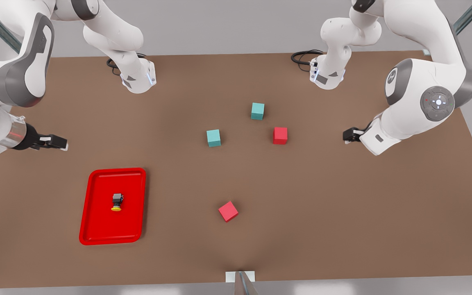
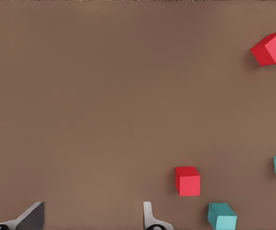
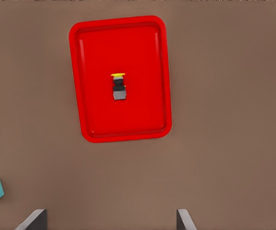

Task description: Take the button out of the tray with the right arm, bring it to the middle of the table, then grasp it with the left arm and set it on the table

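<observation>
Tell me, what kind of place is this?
Probably a simulated robot test bench, not a real room: two white arms flank a plain brown table holding coloured cubes and a red tray with a small button. Both grippers, left and right, hover open.

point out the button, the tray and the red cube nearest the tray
button (image 1: pixel 116 202), front view, on its dark body just above the yellow cap
tray (image 1: pixel 96 229), front view, on a bare part of its red floor
red cube (image 1: pixel 228 211), front view, on its top face
</observation>
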